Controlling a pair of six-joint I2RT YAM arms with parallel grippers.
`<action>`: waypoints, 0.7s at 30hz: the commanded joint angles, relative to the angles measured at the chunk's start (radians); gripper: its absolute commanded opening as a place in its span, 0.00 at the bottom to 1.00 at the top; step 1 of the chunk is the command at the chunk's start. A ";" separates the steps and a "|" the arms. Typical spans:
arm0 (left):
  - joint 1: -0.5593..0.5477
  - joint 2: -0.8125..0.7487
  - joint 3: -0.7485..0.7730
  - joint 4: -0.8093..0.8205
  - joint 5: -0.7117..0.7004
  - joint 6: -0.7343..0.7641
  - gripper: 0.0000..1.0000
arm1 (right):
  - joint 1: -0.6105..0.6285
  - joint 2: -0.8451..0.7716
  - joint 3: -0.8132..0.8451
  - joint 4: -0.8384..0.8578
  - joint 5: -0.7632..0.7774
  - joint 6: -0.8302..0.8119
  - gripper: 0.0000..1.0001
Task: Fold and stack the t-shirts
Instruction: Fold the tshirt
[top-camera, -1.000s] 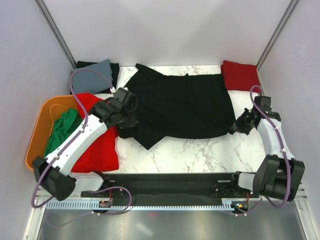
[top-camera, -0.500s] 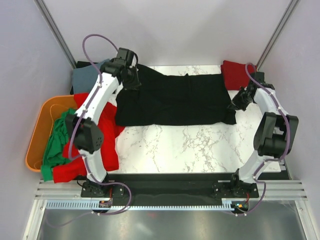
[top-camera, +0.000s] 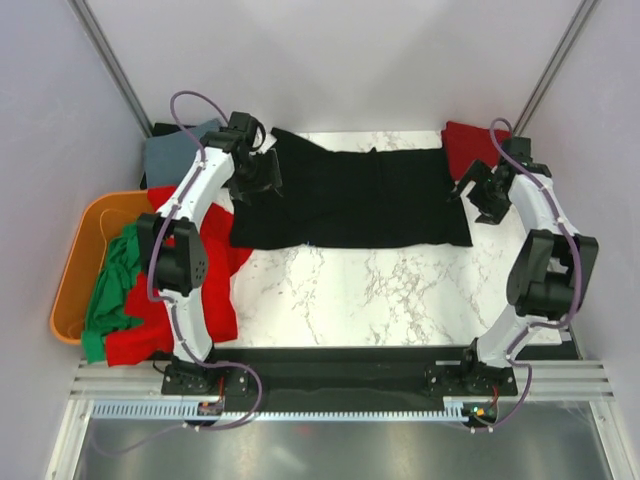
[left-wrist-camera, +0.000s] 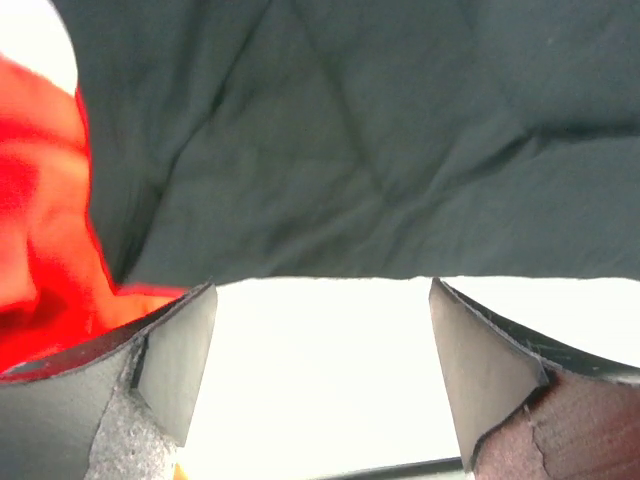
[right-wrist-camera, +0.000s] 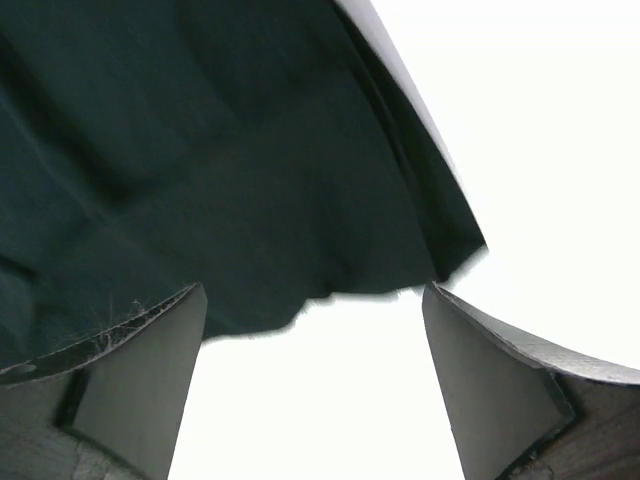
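A black t-shirt (top-camera: 350, 200) lies folded in a wide band across the back of the marble table (top-camera: 380, 290). My left gripper (top-camera: 262, 178) hovers over its left end, open and empty. The left wrist view shows the black t-shirt (left-wrist-camera: 350, 140) ahead of the open left gripper (left-wrist-camera: 320, 350), with red cloth (left-wrist-camera: 40, 200) at the left. My right gripper (top-camera: 478, 198) stands at the shirt's right end, also open. In the right wrist view the black t-shirt (right-wrist-camera: 200, 150) ends just beyond the right gripper (right-wrist-camera: 315, 370), and only bare table lies between the fingers.
A folded red t-shirt (top-camera: 475, 148) lies at the back right, a grey-blue one (top-camera: 170, 160) at the back left. Another red t-shirt (top-camera: 205, 290) sprawls at the left beside an orange tub (top-camera: 72, 270), over whose rim a green t-shirt (top-camera: 115, 285) hangs. Grey walls enclose three sides.
Both grippers carried the black t-shirt's near edge to the back, folding it, and have now opened and let it go. Both hover above the cloth's ends.
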 joint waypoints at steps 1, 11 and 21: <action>-0.005 -0.276 -0.282 0.139 -0.035 -0.074 0.93 | -0.025 -0.168 -0.211 0.063 0.016 -0.002 0.95; 0.007 -0.551 -0.870 0.491 0.015 -0.206 0.91 | -0.044 -0.182 -0.476 0.238 -0.059 0.055 0.85; 0.015 -0.527 -0.925 0.515 -0.132 -0.244 0.91 | -0.102 0.003 -0.375 0.315 -0.034 0.047 0.58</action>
